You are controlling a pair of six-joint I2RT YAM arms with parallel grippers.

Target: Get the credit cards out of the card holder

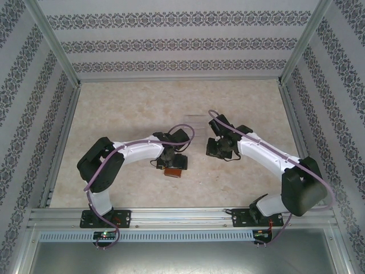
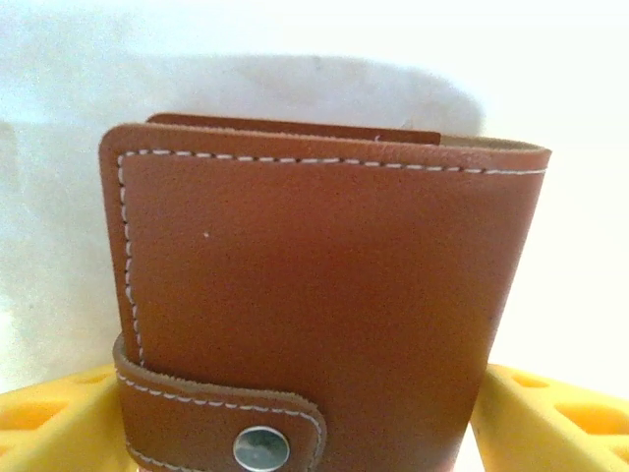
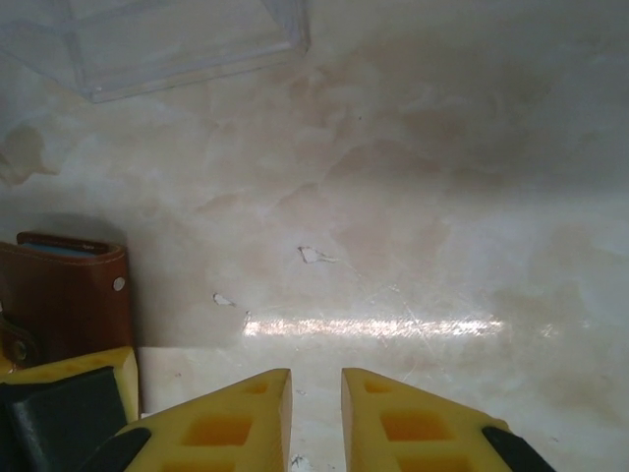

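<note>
The card holder (image 2: 314,275) is a reddish-brown leather wallet, folded shut with its strap snapped. It sits between the yellow fingers (image 2: 49,423) of my left gripper (image 2: 295,383), whose jaws stand wide; a thin pale gap shows at the right finger. From above, the card holder (image 1: 175,172) lies on the table just under my left gripper (image 1: 171,161). My right gripper (image 1: 215,149) hovers to its right, and in the right wrist view this gripper (image 3: 314,388) shows a narrow empty gap. The holder (image 3: 64,305) appears at that view's left edge. The credit cards are hidden.
A clear plastic tray (image 3: 177,49) rests on the marble-patterned table (image 3: 413,197) beyond my right gripper. Patterned walls (image 1: 34,103) and metal rails fence the table on three sides.
</note>
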